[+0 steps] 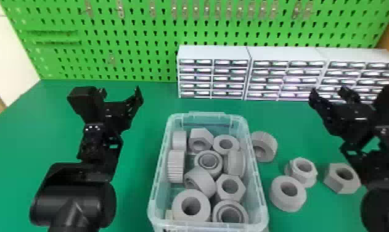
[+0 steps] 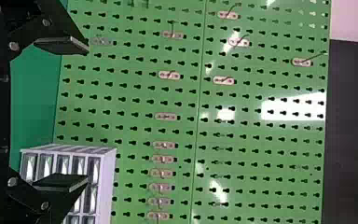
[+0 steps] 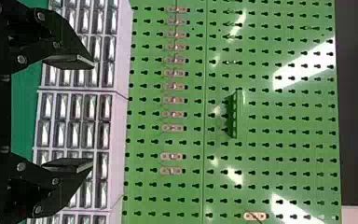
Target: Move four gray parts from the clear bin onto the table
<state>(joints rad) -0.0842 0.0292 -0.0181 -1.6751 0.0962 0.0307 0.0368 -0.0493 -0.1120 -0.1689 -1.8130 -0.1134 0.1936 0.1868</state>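
Gray parts (image 1: 199,135) in clear bin (image 1: 159,172) — between left tool (image 1: 120,92) and right tool (image 1: 329,92) — both spread wide.

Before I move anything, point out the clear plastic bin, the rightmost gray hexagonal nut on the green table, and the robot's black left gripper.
Clear plastic bin (image 1: 206,122): head view, far wall.
Rightmost gray hexagonal nut (image 1: 337,185): head view, near side.
Black left gripper (image 2: 86,113): left wrist view, midway between fingertips.

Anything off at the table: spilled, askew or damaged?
Nothing stands out. Clear bin upright, gray parts loose inside; four others lie on the table to its right, matching the task. No visible damage. Left claw and right claw open, empty.
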